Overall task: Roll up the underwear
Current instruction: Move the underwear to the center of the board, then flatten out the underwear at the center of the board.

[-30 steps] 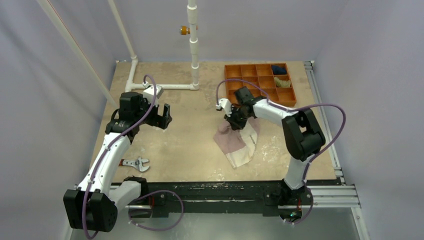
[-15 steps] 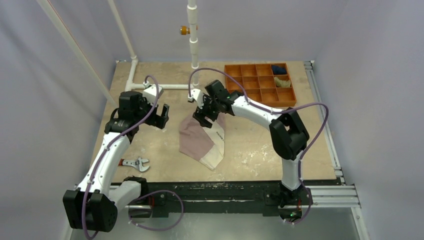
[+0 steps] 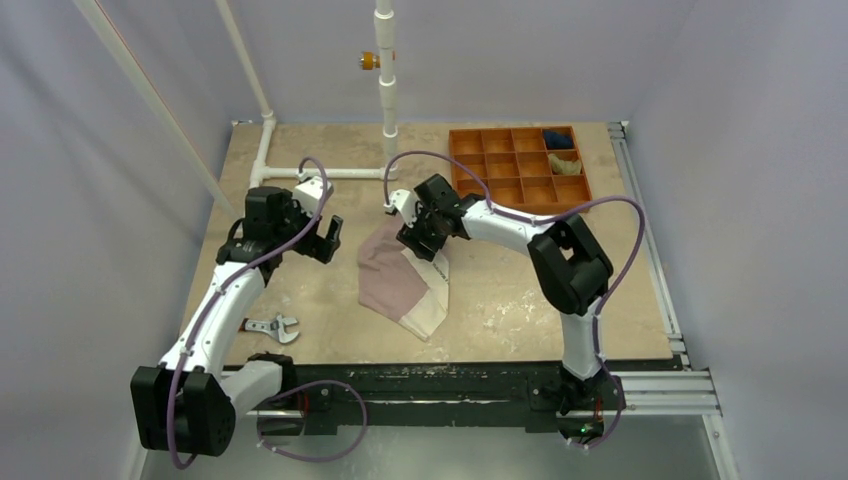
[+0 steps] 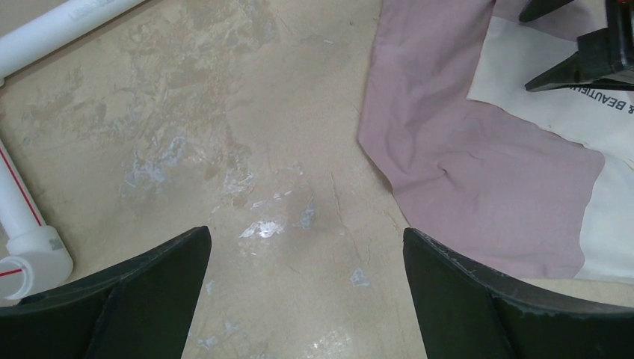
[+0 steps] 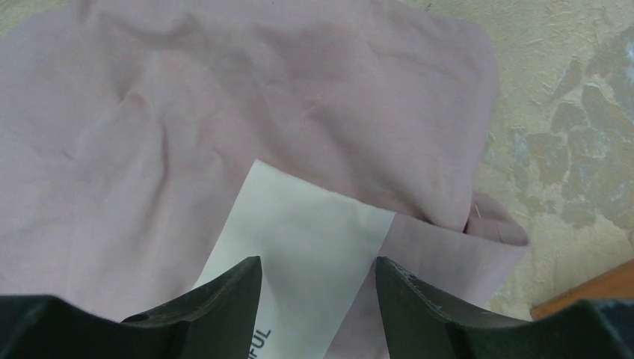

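Observation:
The underwear (image 3: 397,283), pale dusty-pink cloth with a cream-white panel (image 3: 430,298), lies spread on the table's middle. My right gripper (image 3: 416,240) hovers over its far edge, open. In the right wrist view its jaws (image 5: 318,263) straddle the white printed panel (image 5: 299,224) with nothing pinched between them, and wrinkled pink cloth (image 5: 224,112) lies beyond. My left gripper (image 3: 325,238) stands open just left of the garment. In the left wrist view it (image 4: 306,233) is over bare table, with the underwear (image 4: 463,172) to its right.
An orange compartment tray (image 3: 500,165) sits at the back right, holding a dark blue bundle (image 3: 558,140) and an olive-tan bundle (image 3: 566,165). White pipework (image 3: 388,90) stands at the back. A wrench (image 3: 272,326) lies near the left front.
My right gripper dragged the underwear leftward to the table's middle, then opened and let it go. The left gripper has stayed about where it was.

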You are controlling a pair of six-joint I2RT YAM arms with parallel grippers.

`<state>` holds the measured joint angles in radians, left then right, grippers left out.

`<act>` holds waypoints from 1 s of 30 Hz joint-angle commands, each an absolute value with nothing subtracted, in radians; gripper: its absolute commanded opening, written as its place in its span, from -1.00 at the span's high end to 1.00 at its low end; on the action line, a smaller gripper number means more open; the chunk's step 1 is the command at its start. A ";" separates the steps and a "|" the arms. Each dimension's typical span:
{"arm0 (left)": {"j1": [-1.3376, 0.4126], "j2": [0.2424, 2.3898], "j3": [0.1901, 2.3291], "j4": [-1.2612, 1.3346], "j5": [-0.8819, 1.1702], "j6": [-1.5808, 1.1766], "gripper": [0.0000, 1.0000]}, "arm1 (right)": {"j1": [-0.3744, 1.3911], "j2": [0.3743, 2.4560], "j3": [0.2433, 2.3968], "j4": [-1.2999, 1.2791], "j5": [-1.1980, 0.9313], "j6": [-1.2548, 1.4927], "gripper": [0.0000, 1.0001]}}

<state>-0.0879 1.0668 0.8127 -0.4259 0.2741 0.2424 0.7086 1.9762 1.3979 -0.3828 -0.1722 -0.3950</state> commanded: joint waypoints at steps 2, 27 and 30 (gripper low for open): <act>-0.093 1.078 0.817 -0.369 0.313 0.205 -1.00 | 0.714 2.013 1.469 -0.361 -0.212 -0.361 -0.15; -0.094 1.109 0.764 -0.366 0.345 0.322 -0.99 | 0.713 1.893 1.495 -0.447 -0.193 -0.348 0.72; -0.094 1.113 0.759 -0.375 0.334 0.349 -0.99 | 0.715 1.836 1.462 -0.506 -0.219 -0.424 0.05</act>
